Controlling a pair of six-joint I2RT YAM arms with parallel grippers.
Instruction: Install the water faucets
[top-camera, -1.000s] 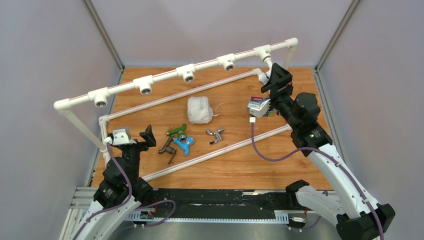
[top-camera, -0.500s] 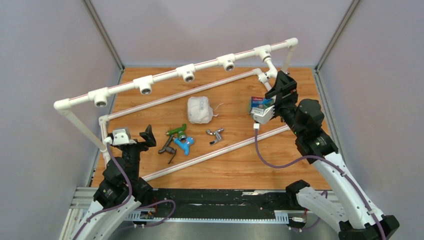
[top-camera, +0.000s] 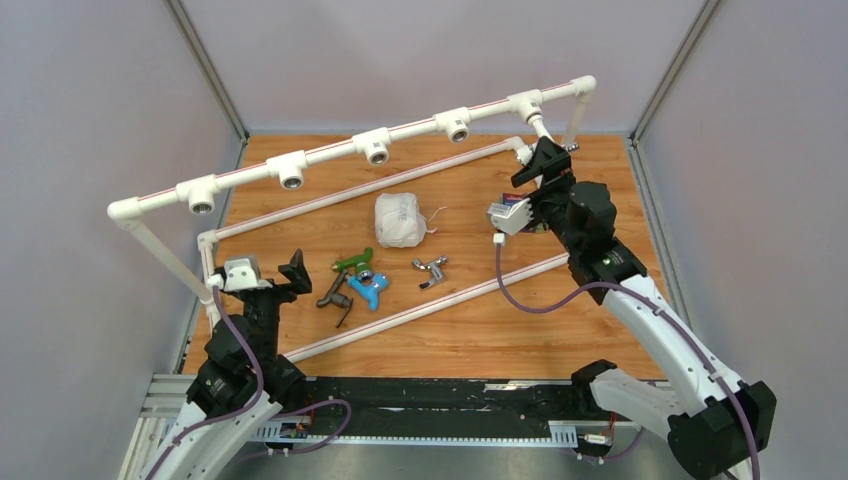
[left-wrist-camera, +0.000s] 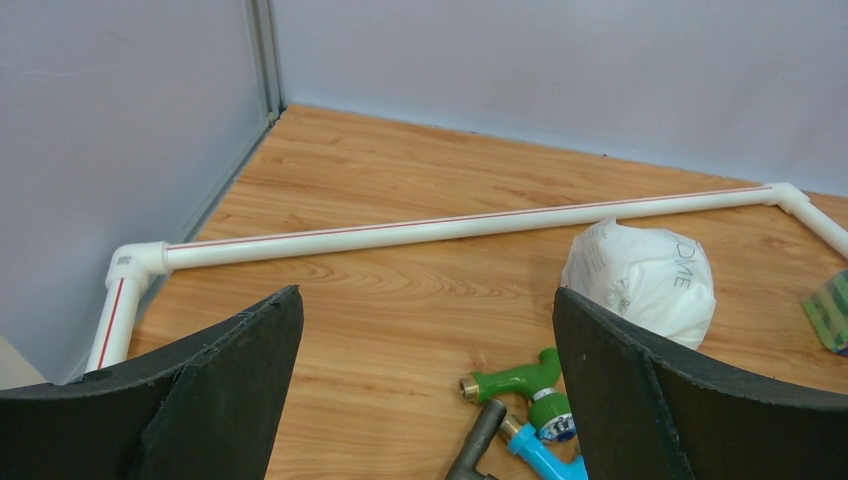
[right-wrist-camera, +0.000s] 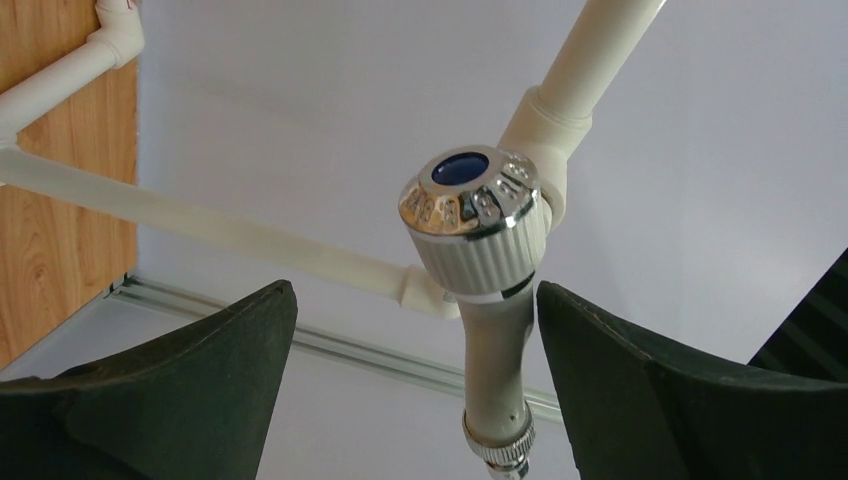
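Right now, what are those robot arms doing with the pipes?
They're fitting taps onto the pipe frame. The right gripper is open around the white tap, which looks mounted at the frame's far right end. The left gripper hangs open and empty near the green tap, blue tap, grey tap and chrome tap lying on the table. Four sockets on the frame are bare.
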